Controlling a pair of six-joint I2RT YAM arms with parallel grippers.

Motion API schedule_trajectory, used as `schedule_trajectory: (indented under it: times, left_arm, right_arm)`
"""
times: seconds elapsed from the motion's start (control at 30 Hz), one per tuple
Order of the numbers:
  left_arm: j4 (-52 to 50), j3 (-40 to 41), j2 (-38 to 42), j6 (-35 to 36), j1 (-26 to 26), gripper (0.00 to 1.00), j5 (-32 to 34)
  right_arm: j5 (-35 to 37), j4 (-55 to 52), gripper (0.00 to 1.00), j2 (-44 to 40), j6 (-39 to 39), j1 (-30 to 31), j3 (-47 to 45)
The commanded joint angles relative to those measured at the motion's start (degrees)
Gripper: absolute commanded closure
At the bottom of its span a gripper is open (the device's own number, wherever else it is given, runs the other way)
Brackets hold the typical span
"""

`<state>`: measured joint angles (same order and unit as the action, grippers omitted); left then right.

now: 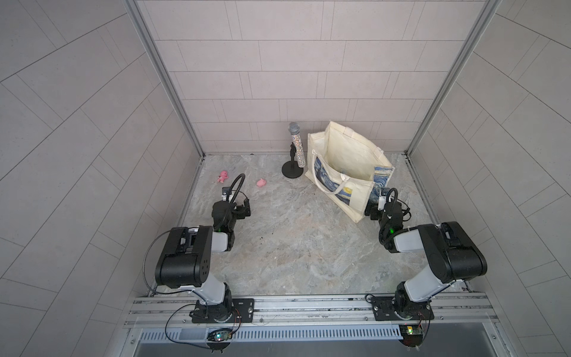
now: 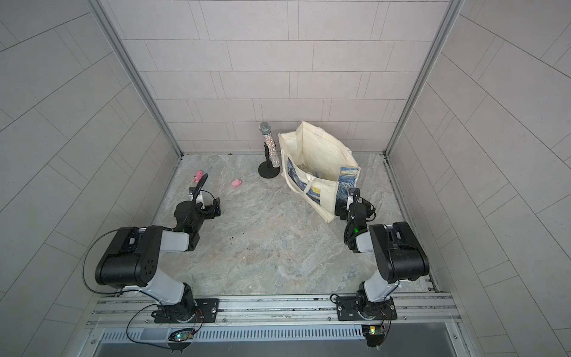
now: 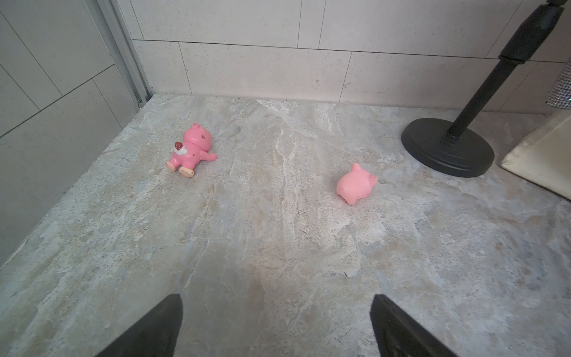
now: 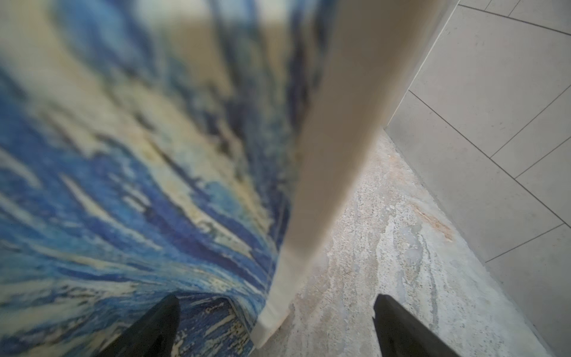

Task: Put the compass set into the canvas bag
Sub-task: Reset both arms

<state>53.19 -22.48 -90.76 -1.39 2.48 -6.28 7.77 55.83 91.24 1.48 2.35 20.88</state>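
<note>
Blue-printed canvas bag point(image 4: 123, 185) fills only the right wrist view, just beside the right hand point(image 4: 277, 296); it and the left hand point(image 3: 276, 295) gape empty.

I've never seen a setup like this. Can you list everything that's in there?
canvas bag: one, cream with blue-and-yellow print, standing open, far right of the table.
microphone: one, glittery silver, on the stand beside the bag.
stand: one, black, round base, near the back wall.
pink figure: one, lying down, far left.
pink animal toy: one, small, right of the figure.
table: one, marbled grey.
arms: two, black and grey, on the near rail.
left tool: one, black, open, empty, over bare table.
right tool: one, black, open, empty, close by the bag's printed side.
</note>
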Motion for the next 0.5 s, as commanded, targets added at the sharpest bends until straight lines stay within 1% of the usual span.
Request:
schedule_trajectory:
  times: [0.0, 0.13, 0.2, 0.23, 0.27, 0.3, 0.33, 0.37, 0.43, 0.47]
  left_arm:
    - [1.4, 0.5, -0.2, 1.0, 0.0, 0.0, -0.6]
    - [1.5, 0.6, -0.2, 1.0, 0.0, 0.0, -0.7]
    - [1.6, 0.6, -0.2, 0.9, 0.0, 0.0, -0.9]
    - [2.5, 1.2, -0.1, 1.6, 0.1, 0.0, -3.9]
    - [4.3, 2.0, -0.2, 4.4, -0.1, 0.0, -8.9]
    - [3.8, 2.3, 0.5, 4.8, -0.8, 0.0, -8.4]
    - [3.5, 2.2, 0.5, 4.7, -0.8, 0.0, -8.3]
    - [3.1, 1.4, -0.2, 3.9, -0.4, 0.0, -8.8]
    - [2.4, 0.7, -0.6, 2.6, 0.9, 0.0, -9.7]
    - [2.7, 0.7, -0.9, 2.5, 0.9, 0.0, -9.6]
  right_arm:
    - [0.5, -0.7, 0.01, -1.1, -1.0, 0.1, 0.0]
    - [0.4, -0.5, 0.01, -0.9, -0.9, 0.2, 0.1]
    - [-0.8, -0.5, 0.0, -1.0, -0.5, -0.6, 0.1]
    - [-1.2, 0.2, 0.0, -1.1, -0.6, -0.5, -0.4]
    - [-2.7, 2.9, 0.0, -1.3, -1.1, -0.4, -1.9]
    - [-3.2, 8.0, 0.0, -0.9, -2.3, 0.2, -4.5]
    - [-2.4, 11.8, 0.0, 0.1, -2.2, 0.5, -5.5]
    - [-0.3, 11.0, 0.0, 0.2, -1.6, 0.5, -5.2]
    - [8.1, 1.2, 0.0, -1.0, 2.2, 0.4, -0.9]
    - [8.1, 0.4, 0.0, -1.4, 1.5, 0.5, -1.0]
